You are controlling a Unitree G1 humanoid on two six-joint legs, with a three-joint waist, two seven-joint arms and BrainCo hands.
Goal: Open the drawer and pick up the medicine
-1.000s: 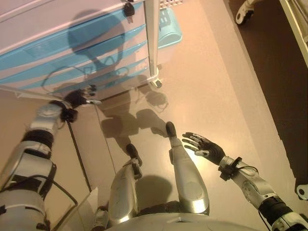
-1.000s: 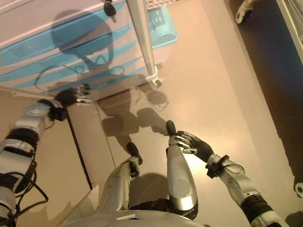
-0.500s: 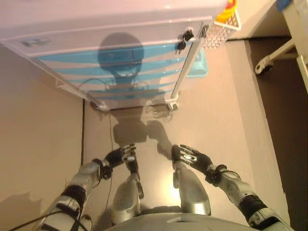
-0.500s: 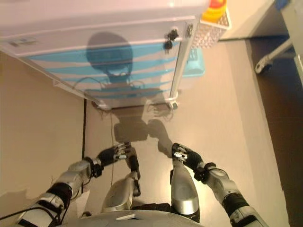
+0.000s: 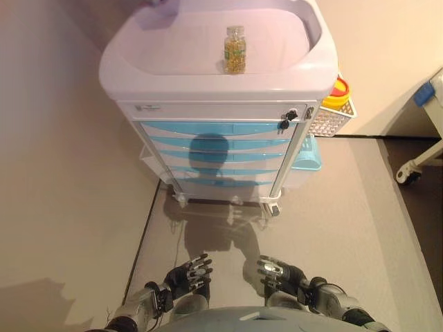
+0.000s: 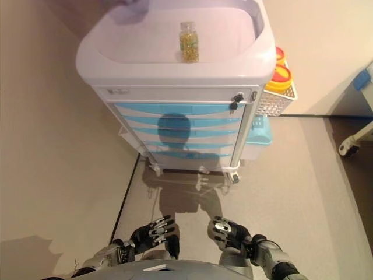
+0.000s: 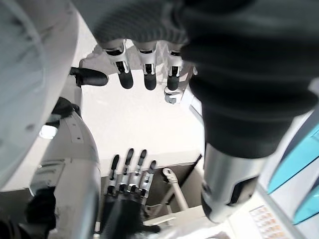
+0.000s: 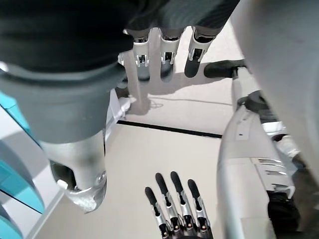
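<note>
medicine bottle (image 5: pixel 234 49) upright on cart top (image 5: pixel 173 52) | drawers (image 5: pixel 214 128) closed | L hand (image 5: pixel 188 274) & R hand (image 5: pixel 280 272) low, fingers apart, empty

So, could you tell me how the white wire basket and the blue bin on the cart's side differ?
The wire basket hangs high beside the top drawer; the blue bin sits lower, level with the middle drawers. The basket is openwork white mesh; the bin is solid light blue. The basket holds a yellow and red container; the bin's contents cannot be seen. Both hang on the cart's same side.
</note>
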